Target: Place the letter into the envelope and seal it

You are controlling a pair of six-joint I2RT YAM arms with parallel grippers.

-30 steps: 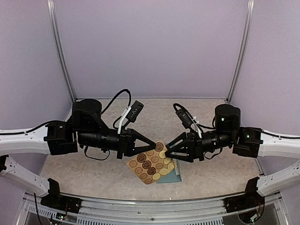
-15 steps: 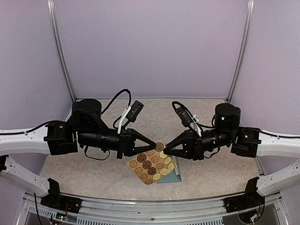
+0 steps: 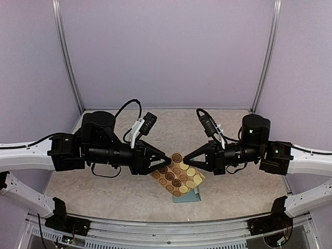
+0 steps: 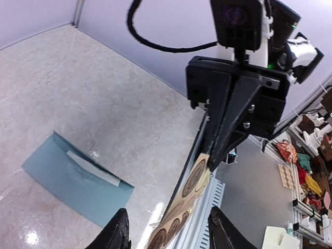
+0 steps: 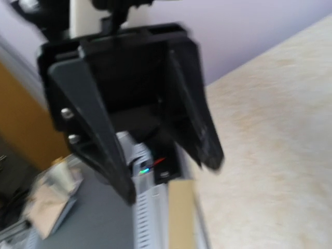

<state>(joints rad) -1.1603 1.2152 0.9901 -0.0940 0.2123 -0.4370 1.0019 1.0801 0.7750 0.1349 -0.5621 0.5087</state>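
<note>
- Lilac walls, beige speckled worktop [image 4: 104, 88]; both arms meet over its middle, tips raised off it.
- R side: right end effector [image 4: 206, 162] pinched shut on the top edge of the sticker sheet [image 4: 182, 205].
- L side: left end effector [image 4: 168, 234] has fingers apart, one each side of the sheet w/ gaps, so not gripping.
- Teal envelope [image 4: 72, 179] lies flat on the worktop, below the sheet and both tips. Top view shows only its near-right corner; long axis runs diagonal in the left wrist view.
- Judgement: envelope sits slightly to the right arm's side, so right is nearer, but left is the free one.
</note>
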